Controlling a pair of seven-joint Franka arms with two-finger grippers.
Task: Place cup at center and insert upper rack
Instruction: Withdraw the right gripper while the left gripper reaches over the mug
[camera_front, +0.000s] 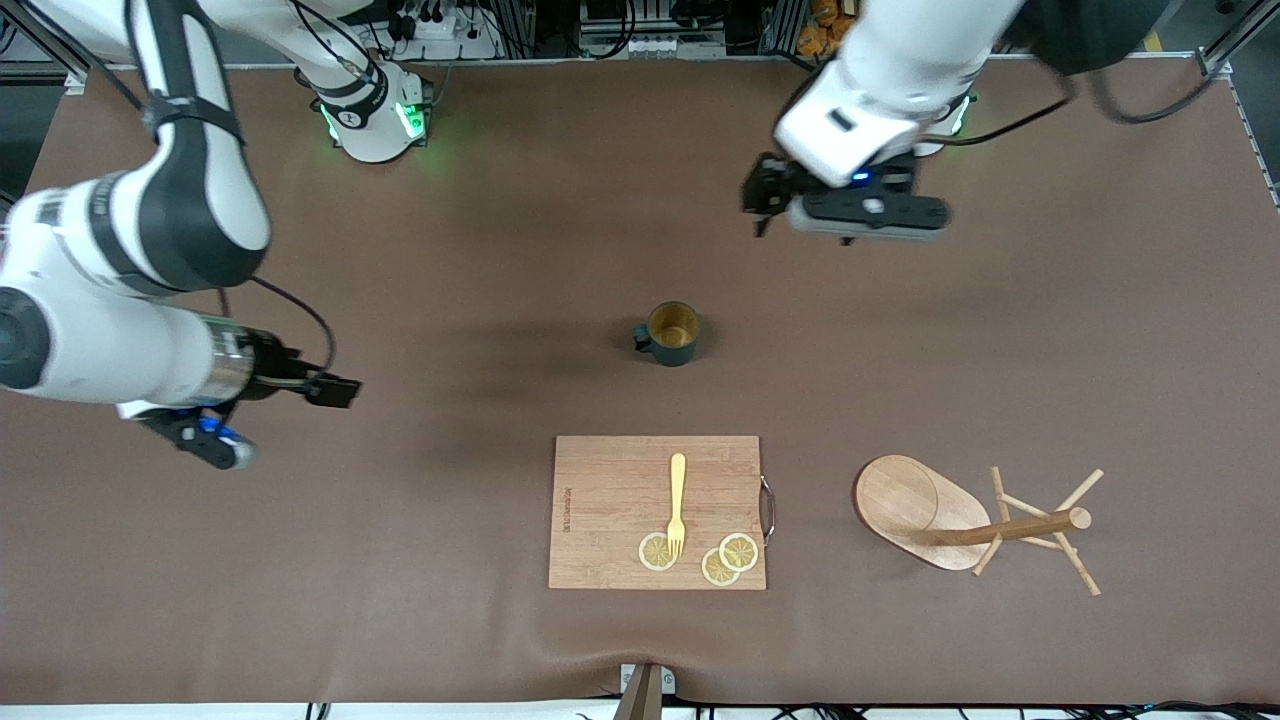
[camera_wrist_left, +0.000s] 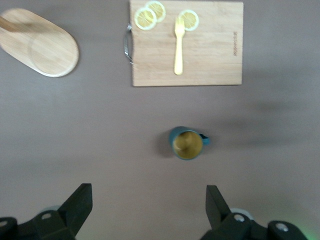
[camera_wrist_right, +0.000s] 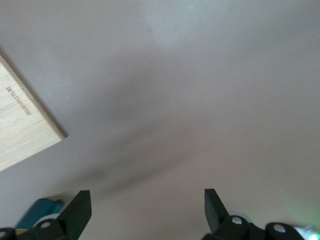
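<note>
One cup (camera_front: 671, 333) is counted on the table, along with one wooden mug tree (camera_front: 975, 525) standing upright and one cutting board (camera_front: 620, 490). On the board, one yellow fork (camera_front: 677, 503) and three lemon slices (camera_front: 739, 551) are counted. Two grippers are seen, the left gripper (camera_front: 860, 213) and the right gripper (camera_front: 205, 440).

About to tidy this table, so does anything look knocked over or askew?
No: the mug tree stands upright toward the left arm's end of the table, beside the cutting board, with its oval base flat on the table. The cup stands upright.
</note>
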